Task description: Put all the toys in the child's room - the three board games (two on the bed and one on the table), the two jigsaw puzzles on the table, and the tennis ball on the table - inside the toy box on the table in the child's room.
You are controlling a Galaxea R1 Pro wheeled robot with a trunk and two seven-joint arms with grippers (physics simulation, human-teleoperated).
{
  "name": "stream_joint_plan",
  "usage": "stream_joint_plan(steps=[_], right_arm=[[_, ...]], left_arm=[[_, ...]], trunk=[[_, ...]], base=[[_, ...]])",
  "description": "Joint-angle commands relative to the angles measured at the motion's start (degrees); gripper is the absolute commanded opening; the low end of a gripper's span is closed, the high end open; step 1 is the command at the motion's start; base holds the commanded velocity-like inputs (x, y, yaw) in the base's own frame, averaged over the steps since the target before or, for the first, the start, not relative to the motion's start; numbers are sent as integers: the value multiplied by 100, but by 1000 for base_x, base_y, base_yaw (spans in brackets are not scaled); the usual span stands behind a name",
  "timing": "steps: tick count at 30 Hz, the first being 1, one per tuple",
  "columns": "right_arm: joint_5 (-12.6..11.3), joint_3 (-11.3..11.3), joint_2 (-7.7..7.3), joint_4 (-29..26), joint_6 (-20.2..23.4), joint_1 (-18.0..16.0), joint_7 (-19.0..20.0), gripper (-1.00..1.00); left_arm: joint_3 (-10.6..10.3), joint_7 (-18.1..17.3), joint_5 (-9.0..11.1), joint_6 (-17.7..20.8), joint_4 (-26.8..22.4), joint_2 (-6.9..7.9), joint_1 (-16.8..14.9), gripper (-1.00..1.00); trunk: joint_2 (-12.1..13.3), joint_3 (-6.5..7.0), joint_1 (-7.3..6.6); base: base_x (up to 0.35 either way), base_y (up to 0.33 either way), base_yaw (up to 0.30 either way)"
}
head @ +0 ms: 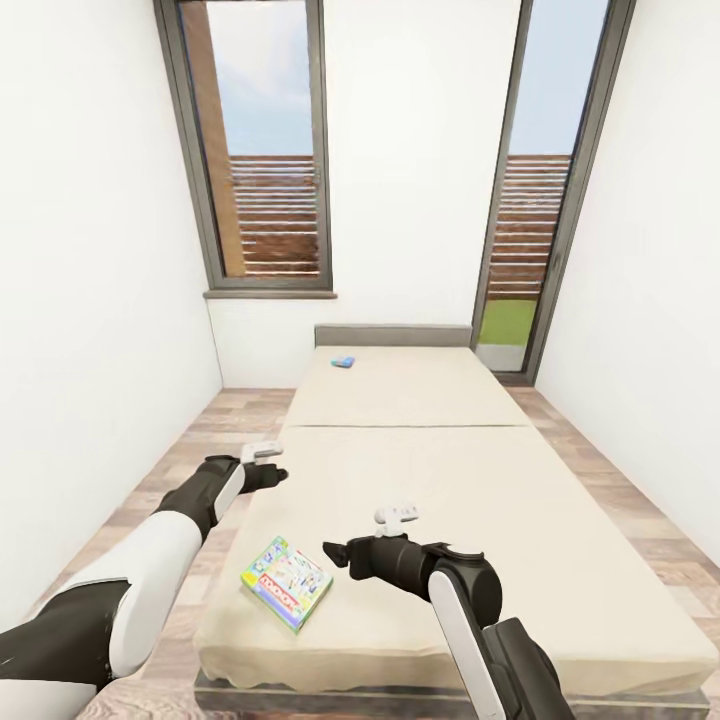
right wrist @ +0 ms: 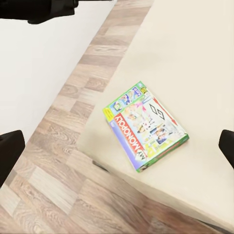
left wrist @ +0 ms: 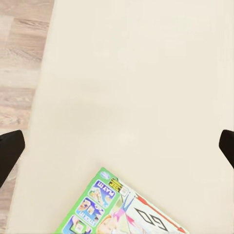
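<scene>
A green-edged colourful board game [head: 286, 583] lies flat near the front left corner of the cream bed [head: 450, 480]. A small blue board game [head: 343, 361] rests far off by the headboard. My left gripper [head: 278, 476] hovers open over the bed's left edge, beyond the green-edged box; the left wrist view has that box [left wrist: 117, 210] below the spread fingers [left wrist: 9, 153]. My right gripper [head: 335, 553] is open just right of the box and above the mattress. In the right wrist view the box [right wrist: 145, 126] lies between the wide-apart fingertips [right wrist: 9, 152].
White walls close in on both sides, with narrow strips of wood-plank floor [head: 240, 420] along the bed. A grey headboard [head: 392, 334] and two tall windows [head: 262, 150] stand at the far end. The mattress beyond the seam is bare except for the small blue item.
</scene>
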Motion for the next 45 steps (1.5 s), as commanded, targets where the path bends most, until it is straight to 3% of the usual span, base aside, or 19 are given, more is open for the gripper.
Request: stream_joint_plan(steps=[1, 8, 11, 17, 23, 33, 39, 45], right_arm=[[56, -7, 2, -4, 23, -4, 55, 100], [56, 1, 2, -8, 27, -5, 59, 100], [56, 13, 2, -8, 26, -4, 59, 100], [56, 13, 2, -8, 26, -4, 59, 100], [56, -4, 2, -8, 24, -6, 59, 100], [54, -226, 2, -8, 50, -19, 113, 100], [52, -524, 2, -8, 109, -35, 611, 100], [55, -953, 2, -8, 184, -40, 1452, 100]], left_arm=[[42, 83, -9, 13, -9, -7, -2, 100], [65, 712, 3, -33, 13, -45, -1, 100], [65, 993, 5, -48, 28, -127, -1, 100], [55, 1111, 2, -65, 34, -175, -1, 100], [-93, 1150, -2, -369, 44, -193, -1, 100], [-214, 1159, -2, -497, 52, -205, -1, 100], [-219, 1159, -2, -503, 53, -204, -1, 100], [-225, 1146, -2, -504, 53, -198, -1, 100]], trunk=[[-45, -24, 22], [-325, -150, 176], [-446, -204, 242], [-686, -312, 374], [-927, -419, 505], [-1328, -599, 725], [-1569, -707, 857], [-1809, -814, 989]], base=[[0, 0, 0], [0, 0, 0], [0, 0, 0], [0, 0, 0], [0, 0, 0], [0, 0, 0], [0, 0, 0], [0, 0, 0]])
